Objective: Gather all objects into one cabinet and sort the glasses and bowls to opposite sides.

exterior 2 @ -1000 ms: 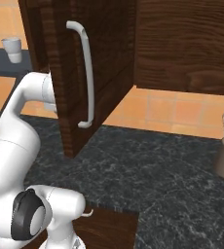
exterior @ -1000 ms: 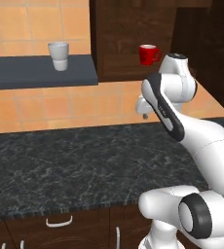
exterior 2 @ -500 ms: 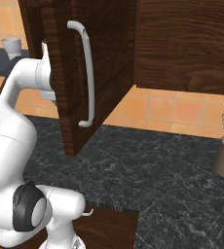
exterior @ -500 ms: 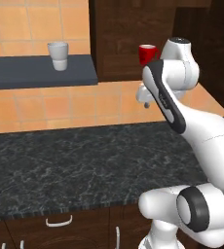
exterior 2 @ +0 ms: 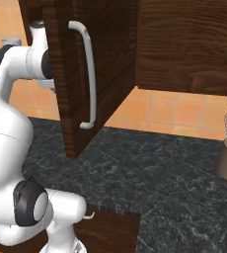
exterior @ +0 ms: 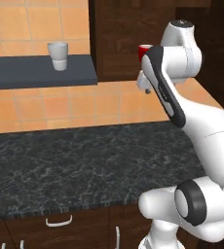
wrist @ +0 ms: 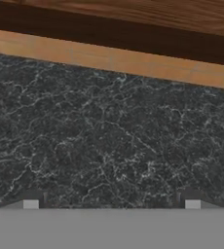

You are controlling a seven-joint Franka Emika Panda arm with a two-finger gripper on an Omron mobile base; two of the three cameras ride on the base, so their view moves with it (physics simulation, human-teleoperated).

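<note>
The arm has lifted higher toward the cabinet (exterior: 123, 44), now half hiding the red cup (exterior: 144, 50) standing upright inside. The pale tumbler (exterior: 58, 56) stands upright on the grey shelf (exterior: 36, 73), far left. The gripper (wrist: 111, 204) fingertips are spread wide over the black countertop (wrist: 109, 141).

Even, flat rendered light; soft, slightly blurred, no glare.

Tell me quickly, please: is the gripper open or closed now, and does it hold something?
Gripper: open and holding nothing; in the hand view its fingertips stand far apart above the black countertop.
</note>
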